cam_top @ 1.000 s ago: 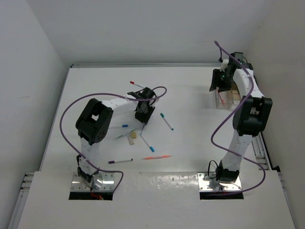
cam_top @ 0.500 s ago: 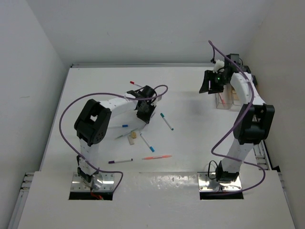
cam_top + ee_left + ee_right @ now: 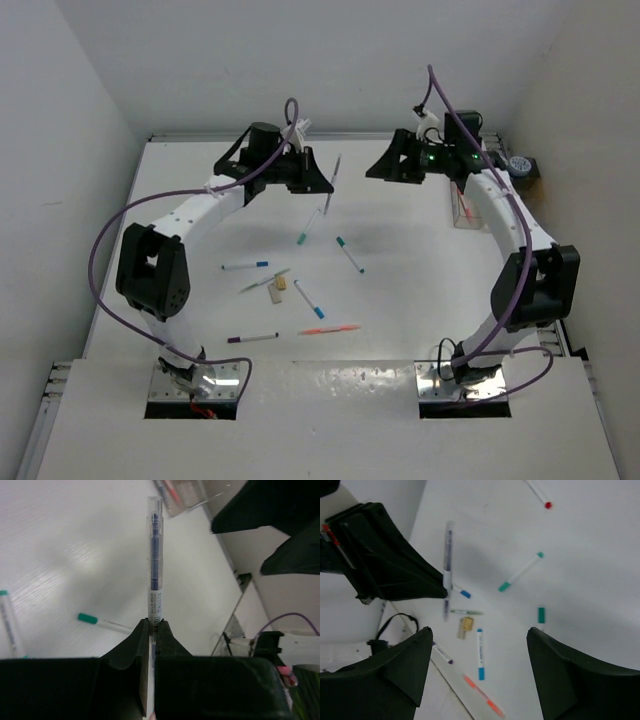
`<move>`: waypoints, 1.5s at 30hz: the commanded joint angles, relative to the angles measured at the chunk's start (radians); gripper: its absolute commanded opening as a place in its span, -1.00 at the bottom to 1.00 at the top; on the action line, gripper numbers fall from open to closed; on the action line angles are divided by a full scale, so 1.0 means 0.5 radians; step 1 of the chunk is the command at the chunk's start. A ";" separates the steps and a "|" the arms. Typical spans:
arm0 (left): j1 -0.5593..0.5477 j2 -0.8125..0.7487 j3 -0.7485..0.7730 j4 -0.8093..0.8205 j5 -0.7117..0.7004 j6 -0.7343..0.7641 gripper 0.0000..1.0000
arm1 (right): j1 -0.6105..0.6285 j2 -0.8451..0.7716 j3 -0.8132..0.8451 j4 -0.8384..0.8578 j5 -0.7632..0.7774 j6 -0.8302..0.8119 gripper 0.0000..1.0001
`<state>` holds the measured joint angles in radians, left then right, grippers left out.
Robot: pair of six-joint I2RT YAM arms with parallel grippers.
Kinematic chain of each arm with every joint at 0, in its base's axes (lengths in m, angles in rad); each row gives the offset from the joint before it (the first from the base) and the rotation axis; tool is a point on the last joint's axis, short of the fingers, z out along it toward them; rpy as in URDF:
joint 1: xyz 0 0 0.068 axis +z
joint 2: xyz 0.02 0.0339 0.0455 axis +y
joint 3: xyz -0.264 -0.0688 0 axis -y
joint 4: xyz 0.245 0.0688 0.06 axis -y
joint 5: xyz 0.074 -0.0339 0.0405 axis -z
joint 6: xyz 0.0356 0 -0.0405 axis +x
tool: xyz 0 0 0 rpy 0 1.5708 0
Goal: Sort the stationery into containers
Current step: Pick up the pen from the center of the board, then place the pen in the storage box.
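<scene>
In the upper middle of the overhead view, the left gripper (image 3: 154,625) is pinched tight on a clear, blue-cored pen (image 3: 155,555), holding it above the table. To its right, the right gripper (image 3: 480,632) gapes wide, holding nothing. The containers (image 3: 467,208) sit at upper right.

No legible text in any view; the pen (image 3: 154,555) in the left wrist view carries a small printed label (image 3: 154,602), too blurry to read

Clear blue-ink pen (image 3: 154,555) held aloft, other pens (image 3: 349,254) scattered below, clear box (image 3: 460,210) far rt.
</scene>
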<state>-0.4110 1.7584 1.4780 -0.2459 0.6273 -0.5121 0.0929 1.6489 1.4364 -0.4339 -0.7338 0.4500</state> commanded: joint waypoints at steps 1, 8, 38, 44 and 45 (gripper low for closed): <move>-0.015 -0.120 -0.075 0.384 0.334 -0.331 -0.88 | 0.081 0.034 0.100 0.306 -0.131 0.293 0.50; -0.061 -0.206 -0.228 0.728 0.473 -0.537 -0.94 | 0.250 0.132 0.177 0.491 -0.128 0.493 0.44; -0.092 -0.255 -0.032 -0.432 -1.368 0.656 1.00 | -0.628 0.607 0.821 -0.163 1.222 -1.117 -1.00; 0.021 -0.219 -0.118 -0.465 -1.172 0.638 1.00 | -0.625 0.853 0.971 -0.126 1.351 -1.191 -1.00; 0.030 -0.198 -0.109 -0.487 -1.160 0.662 0.99 | -0.624 0.905 0.977 -0.108 1.381 -1.197 -1.00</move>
<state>-0.4206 1.6821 1.4055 -0.4915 0.0322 -0.2115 -0.2302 2.0708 1.8687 -0.5323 -0.1070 -0.0952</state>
